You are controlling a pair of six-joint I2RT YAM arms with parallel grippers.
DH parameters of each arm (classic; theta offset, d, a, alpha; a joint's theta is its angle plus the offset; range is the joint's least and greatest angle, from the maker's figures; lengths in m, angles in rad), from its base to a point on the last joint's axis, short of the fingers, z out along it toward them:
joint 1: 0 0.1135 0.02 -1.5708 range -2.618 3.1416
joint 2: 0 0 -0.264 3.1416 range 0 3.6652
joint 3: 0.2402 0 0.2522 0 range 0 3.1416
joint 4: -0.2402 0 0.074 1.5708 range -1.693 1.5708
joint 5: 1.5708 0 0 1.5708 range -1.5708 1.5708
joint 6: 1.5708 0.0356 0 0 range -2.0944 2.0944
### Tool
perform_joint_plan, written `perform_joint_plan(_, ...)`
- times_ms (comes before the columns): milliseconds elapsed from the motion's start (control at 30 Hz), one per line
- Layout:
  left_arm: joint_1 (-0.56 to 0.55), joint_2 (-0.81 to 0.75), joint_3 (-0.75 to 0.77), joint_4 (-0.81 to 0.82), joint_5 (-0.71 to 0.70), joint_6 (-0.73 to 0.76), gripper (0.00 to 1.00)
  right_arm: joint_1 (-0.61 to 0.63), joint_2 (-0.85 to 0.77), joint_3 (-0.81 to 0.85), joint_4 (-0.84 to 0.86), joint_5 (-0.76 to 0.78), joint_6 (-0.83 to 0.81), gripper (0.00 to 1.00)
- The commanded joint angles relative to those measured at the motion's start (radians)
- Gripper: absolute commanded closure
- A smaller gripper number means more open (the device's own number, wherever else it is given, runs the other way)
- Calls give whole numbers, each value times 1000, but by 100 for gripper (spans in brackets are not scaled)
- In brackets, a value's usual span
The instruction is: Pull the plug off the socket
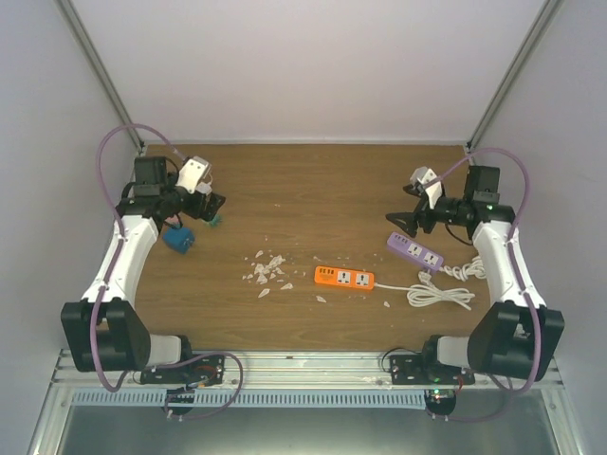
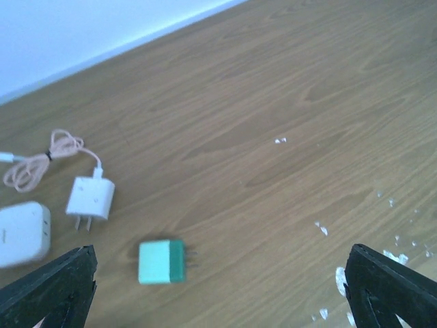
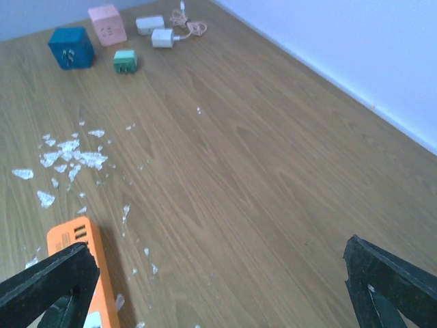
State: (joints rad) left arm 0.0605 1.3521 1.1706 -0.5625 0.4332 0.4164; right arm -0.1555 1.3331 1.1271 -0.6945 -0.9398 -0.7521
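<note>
While left gripper [image 1: 209, 204] and right gripper [image 1: 408, 207] stood wide and empty, the green plug [image 2: 161, 261] lay loose beneath the left one.
The purple socket strip [image 1: 415, 250] lay near the right one; nothing touched it.

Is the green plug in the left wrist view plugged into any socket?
No, the green plug lies alone on the wooden table, with its prongs bare.
</note>
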Motion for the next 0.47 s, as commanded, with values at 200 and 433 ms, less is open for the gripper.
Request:
perform_joint_plan(200,6,-164,-285,160,-54,-79,1,1,-104,-308,397,-24,262,1)
perform_joint_plan(433,5,-185,-359,191,-47,-104,1,-13,-130,-356,430,-3,260,0)
